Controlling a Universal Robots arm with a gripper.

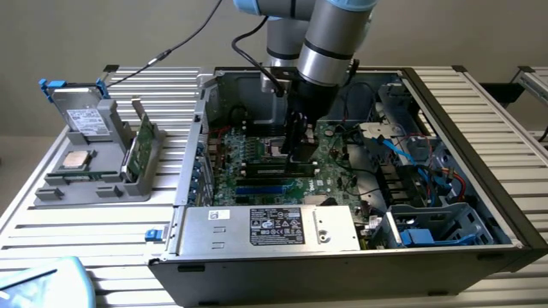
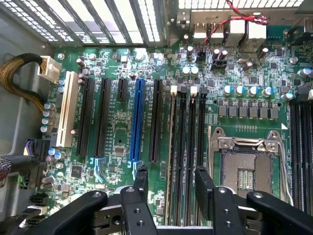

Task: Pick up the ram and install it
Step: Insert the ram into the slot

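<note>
My gripper (image 1: 299, 157) reaches down inside the open computer case (image 1: 505, 212), right over the motherboard's memory slots. In the wrist view my gripper (image 2: 171, 174) is open, its two black fingers (image 2: 141, 182) apart on either side of one long black slot. A thin pale edge runs along that slot, and it looks like the ram (image 2: 172, 137) seen from above, standing in the slot. In the exterior view a long dark stick, the ram (image 1: 265, 171), lies along the slots at my fingertips. Nothing is clamped between the fingers.
An empty processor socket (image 2: 244, 171) lies beside the memory slots, and a blue expansion slot (image 2: 137, 122) on the other side. A silver power supply (image 1: 274, 224) fills the case front. At the exterior view's left, a grey fixture (image 1: 86, 186) holds a processor chip (image 1: 77, 159), a drive (image 1: 86, 119) and a broad green card (image 1: 141, 147).
</note>
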